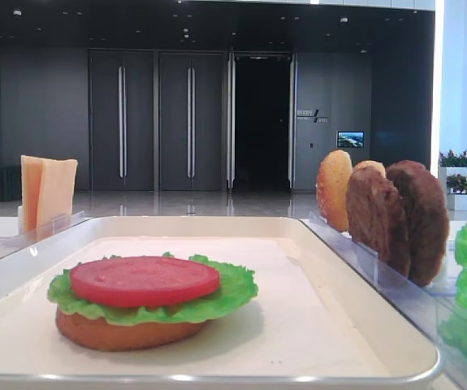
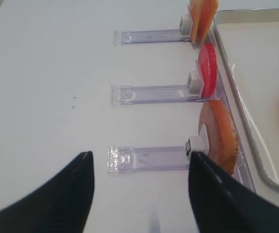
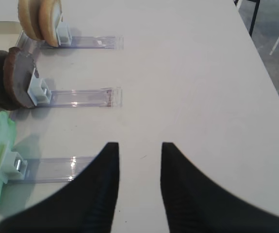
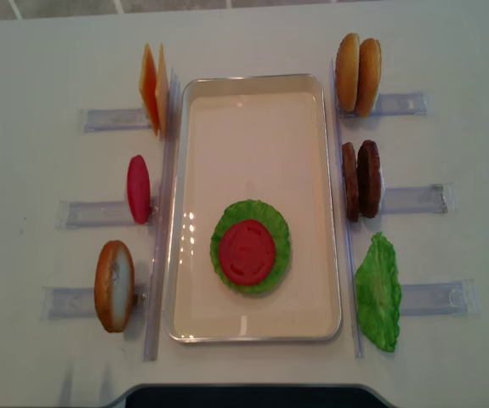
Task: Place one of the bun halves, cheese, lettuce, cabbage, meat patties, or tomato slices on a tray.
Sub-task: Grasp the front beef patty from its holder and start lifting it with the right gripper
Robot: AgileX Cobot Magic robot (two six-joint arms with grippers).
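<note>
On the left of the white bench (image 4: 253, 38), the left claw (image 2: 139, 194) hangs released, its jaws spread wide and holding nothing above a clear rack (image 2: 149, 158) whose bun half (image 2: 220, 136) stands on edge. Beyond it stand a tomato slice (image 2: 207, 70) and cheese (image 2: 202, 17) in their own racks. On the tray (image 4: 312, 127) a bun half (image 1: 123, 333) lies under lettuce (image 4: 274, 223) topped by a tomato slice (image 4: 247, 252). Right of the tray stand two bun halves (image 4: 357, 74), two meat patties (image 4: 360, 180) and a lettuce leaf (image 4: 378, 293). The right claw (image 3: 139, 179) hovers over the bench with jaws apart, gripping nothing.
</note>
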